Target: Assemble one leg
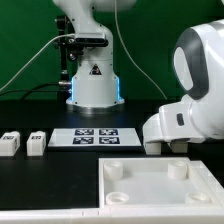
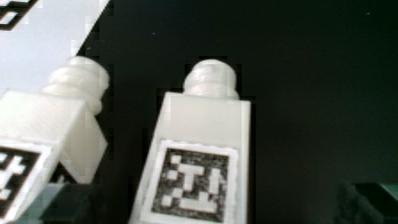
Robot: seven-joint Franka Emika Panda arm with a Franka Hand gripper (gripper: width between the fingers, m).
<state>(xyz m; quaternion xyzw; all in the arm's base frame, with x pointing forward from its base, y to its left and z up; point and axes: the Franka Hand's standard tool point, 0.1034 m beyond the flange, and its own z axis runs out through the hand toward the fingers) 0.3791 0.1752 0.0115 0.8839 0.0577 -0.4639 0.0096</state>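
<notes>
The hand [image 2: 217,205] hangs with fingers spread wide over the leg [image 2: 199,150], which lies tag-up on the black worktop [image 2: 302,60], a second leg [image 2: 45,140] close alongside, not touching; the marker board [image 1: 92,137] lies mid-worktop, the white slab [image 1: 160,185] by its near edge.

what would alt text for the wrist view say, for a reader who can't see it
A white leg with a rounded peg at one end and a black-and-white tag on its face lies on a black table, seen close from above. A second leg lies beside it, apart, partly cut off by the frame.
</notes>
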